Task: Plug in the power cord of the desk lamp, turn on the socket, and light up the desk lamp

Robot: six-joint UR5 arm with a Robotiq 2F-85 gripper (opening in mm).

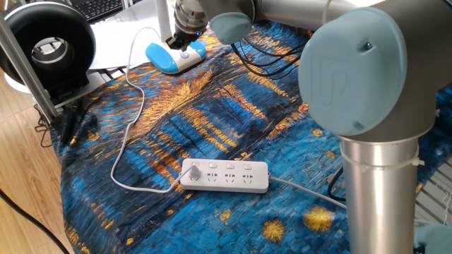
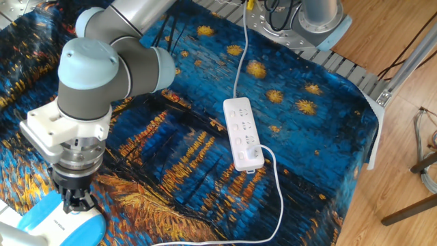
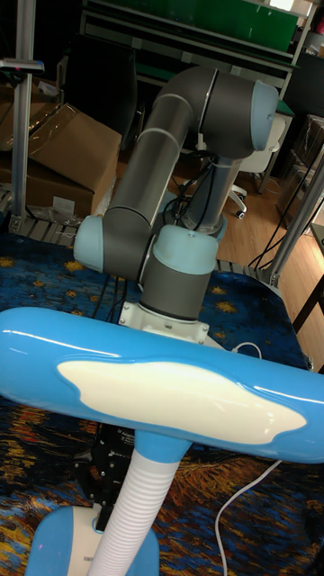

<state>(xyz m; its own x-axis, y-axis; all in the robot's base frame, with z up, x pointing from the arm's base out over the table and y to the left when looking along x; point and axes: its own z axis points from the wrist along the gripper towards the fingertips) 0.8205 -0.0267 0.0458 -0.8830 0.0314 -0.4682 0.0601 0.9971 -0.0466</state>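
Table under a blue and orange painted cloth, light wood floor, cardboard boxes behind, green shelf, aluminium frame posts, black cables

Silver-grey arm — pale-blue joint caps.

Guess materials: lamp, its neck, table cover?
Lamp: likely glossy moulded plastic, going by the sharp highlights on its blue head. Neck: ribbed white tube, probably flexible plastic. Table cover: printed fabric, wrinkled and draped over the edge.
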